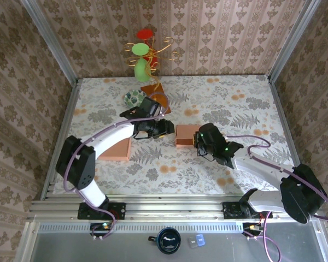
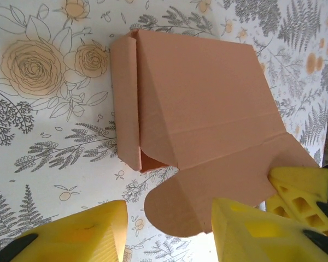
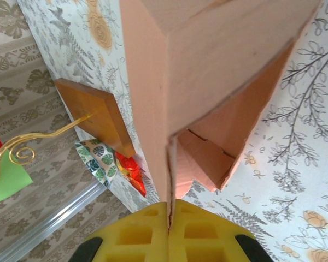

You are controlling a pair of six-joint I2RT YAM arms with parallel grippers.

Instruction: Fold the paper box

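The paper box (image 1: 186,135) lies near the middle of the table (image 1: 246,103), between my two arms and only partly folded. One side wall is turned up along a long edge, and a rounded flap (image 2: 172,210) sticks out flat at one corner. My left jaws stand spread over that corner, one yellow finger (image 2: 76,234) above bare table and the other (image 2: 246,229) overlapping the flap's edge. Nothing is pinched between them, and I cannot tell whether the second finger touches the card. My right jaws are pressed together on a thin cardboard wall at the box's other end, where its hollow inside shows. A separate pink cardboard box lies beneath my left arm, apart from the first.
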